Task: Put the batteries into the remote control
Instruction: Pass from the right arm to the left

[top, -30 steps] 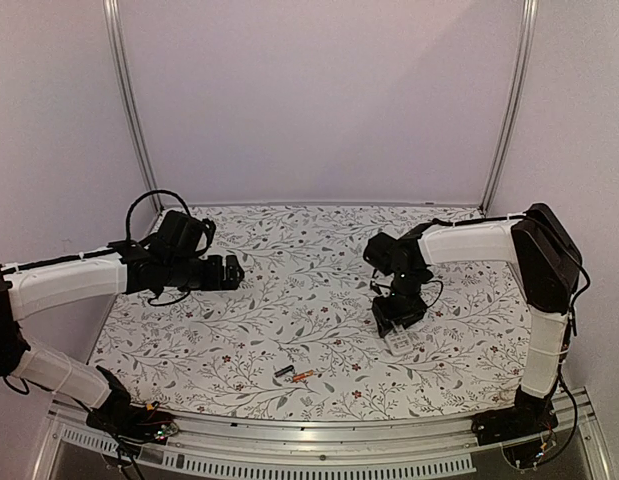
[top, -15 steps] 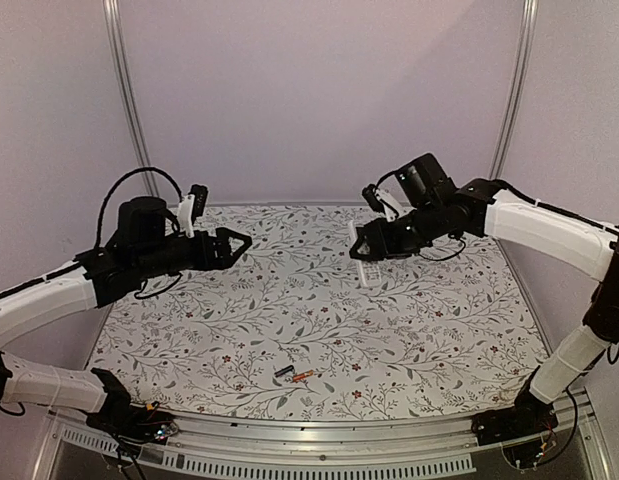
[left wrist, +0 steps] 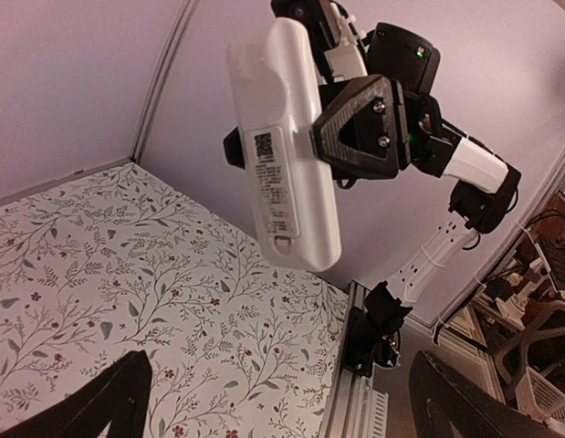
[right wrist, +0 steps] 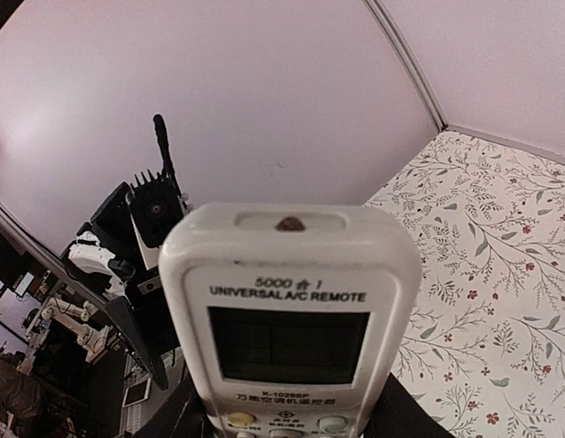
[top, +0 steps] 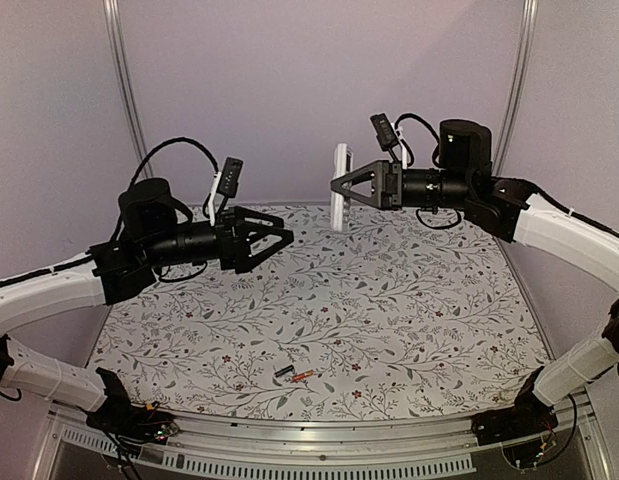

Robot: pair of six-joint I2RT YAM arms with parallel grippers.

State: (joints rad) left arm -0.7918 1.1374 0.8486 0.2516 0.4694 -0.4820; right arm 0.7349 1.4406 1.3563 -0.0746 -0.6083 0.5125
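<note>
The white remote control point(top: 341, 208) hangs upright in the air above the back of the table, with my right gripper point(top: 338, 187) shut on its middle. In the left wrist view its back point(left wrist: 287, 155) faces me, label showing, with a black finger point(left wrist: 362, 128) of the right gripper against its side. The right wrist view shows its front and dark display point(right wrist: 289, 339) between my right gripper point(right wrist: 287, 422). My left gripper point(top: 279, 242) is open and empty, pointing at the remote from a short way off. The dark battery point(top: 283, 371) and the orange battery point(top: 303, 376) lie side by side near the table's front edge.
The floral table cover point(top: 409, 300) spans the workspace, with an aluminium rail point(top: 319, 440) along the front. A small pale piece point(top: 307, 400) lies just in front of the batteries. Walls and metal posts close in the back and sides.
My right arm has lifted the remote off the table and swung it up and left, high in the air. My left arm has risen and reached toward the middle, its gripper still open.
</note>
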